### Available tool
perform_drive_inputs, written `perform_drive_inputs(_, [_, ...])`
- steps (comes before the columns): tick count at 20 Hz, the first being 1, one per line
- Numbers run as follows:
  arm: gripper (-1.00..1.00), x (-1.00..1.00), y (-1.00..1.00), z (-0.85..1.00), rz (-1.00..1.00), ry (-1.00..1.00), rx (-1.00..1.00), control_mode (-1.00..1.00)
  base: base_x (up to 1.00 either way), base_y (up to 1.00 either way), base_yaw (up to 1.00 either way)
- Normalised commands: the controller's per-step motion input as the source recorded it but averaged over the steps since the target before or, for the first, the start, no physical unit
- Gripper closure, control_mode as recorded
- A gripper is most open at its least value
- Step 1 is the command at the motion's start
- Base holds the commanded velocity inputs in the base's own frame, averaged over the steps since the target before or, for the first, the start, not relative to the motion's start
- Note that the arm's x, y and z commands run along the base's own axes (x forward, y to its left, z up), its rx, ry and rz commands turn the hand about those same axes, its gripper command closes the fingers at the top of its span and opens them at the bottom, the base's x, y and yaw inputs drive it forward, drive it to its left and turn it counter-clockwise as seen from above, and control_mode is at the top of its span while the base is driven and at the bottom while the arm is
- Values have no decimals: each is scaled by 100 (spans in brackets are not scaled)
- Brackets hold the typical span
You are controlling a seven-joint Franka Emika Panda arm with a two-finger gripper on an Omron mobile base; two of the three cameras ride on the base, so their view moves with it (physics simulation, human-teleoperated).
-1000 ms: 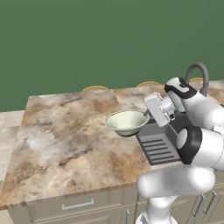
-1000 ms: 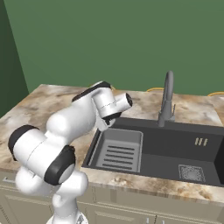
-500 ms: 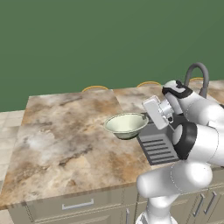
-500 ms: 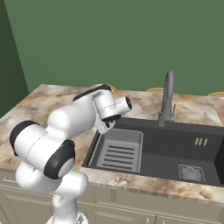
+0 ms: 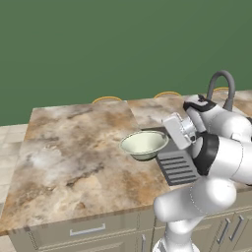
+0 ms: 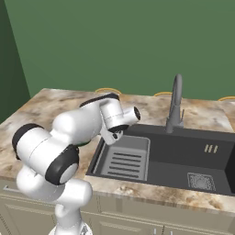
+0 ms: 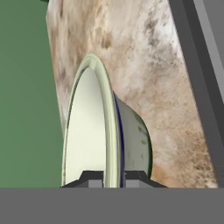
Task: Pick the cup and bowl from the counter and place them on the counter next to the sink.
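Now lower, bowl (image 5: 143, 144) nearer counter (image 5: 74, 152)

My bowl (image 5: 143, 144) is pale cream-green, glossy inside, thin-rimmed. It sits upright over the marbled counter (image 5: 74, 152), just left of the sink (image 6: 183, 153).

We see the table (image 5: 74, 147), a beige and brown marbled stone top over beige cabinet fronts with a drawer handle. Set into its right part is the dark grey sink (image 6: 183, 156), with a ribbed drain part (image 6: 121, 160) and a curved grey tap (image 6: 174, 103) behind the basin.
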Motion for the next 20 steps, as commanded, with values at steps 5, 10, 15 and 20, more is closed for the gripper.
perform_drive_inputs(5, [100,0,-3,-17,0,0,0,-100,0,0,0])
perform_drive_inputs(10, [100,0,-1,-18,1,0,0,-100,0,0,0])
perform_drive_inputs(15, [100,0,0,-22,1,0,0,-100,0,0,0])
perform_drive_inputs(20, [100,0,0,-20,1,0,0,-100,0,0,0])
